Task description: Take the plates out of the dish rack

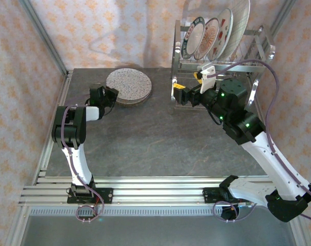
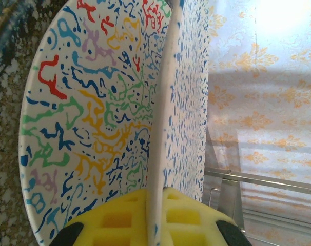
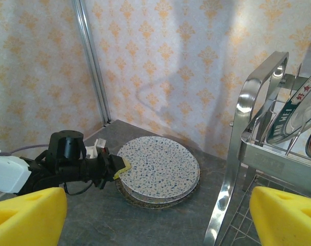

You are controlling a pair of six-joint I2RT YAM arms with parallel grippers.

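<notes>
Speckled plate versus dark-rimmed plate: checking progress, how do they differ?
The speckled plate is held tilted over a stack; the dark-rimmed plate stands on edge in the rack. The speckled plate is patterned all over; the dark-rimmed plate has a pale centre. The left end effector pinches the speckled plate's rim; the dark-rimmed plate is unheld. Both are round.

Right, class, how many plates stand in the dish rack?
4, upright in the dish rack top tier, left to right: dark-rimmed plate, pink-patterned plate, strawberry plate, largest plate. Smaller ones may be hidden.
</notes>
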